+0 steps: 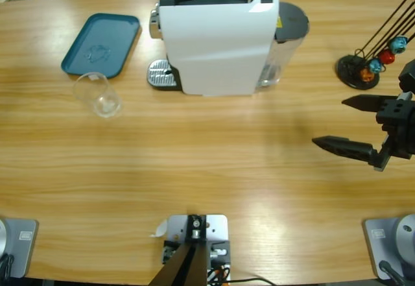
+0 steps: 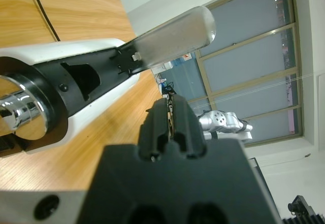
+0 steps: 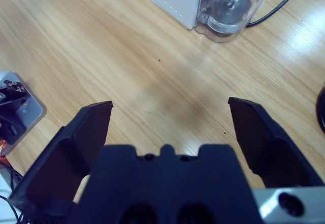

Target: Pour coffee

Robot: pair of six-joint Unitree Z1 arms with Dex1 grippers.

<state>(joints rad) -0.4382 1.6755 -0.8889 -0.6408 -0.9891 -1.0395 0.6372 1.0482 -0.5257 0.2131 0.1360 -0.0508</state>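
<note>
Wood-grain planking covered the long bench (image 1: 214,176), with a white box-shaped coffee machine (image 1: 214,39) standing at its far middle. That machine had a black top slot, a chrome drip grate (image 1: 161,74) at its left foot and a clear water tank (image 1: 280,46) with a grey lid on its right side. Left of it lay a teal rounded plastic tray (image 1: 102,43), and a clear empty glass cup (image 1: 97,95) stood just beside the tray's near edge, well apart from the grate. At the far right stood a black wire capsule rack (image 1: 368,62) holding small coloured capsules. The right gripper (image 1: 353,125) hovered over bare bench at the right edge, its fingers (image 3: 256,132) spread wide and holding nothing. The left gripper (image 2: 172,125) sat close by the machine's raised frosted lever (image 2: 175,33), fingers pressed together, empty.
</note>
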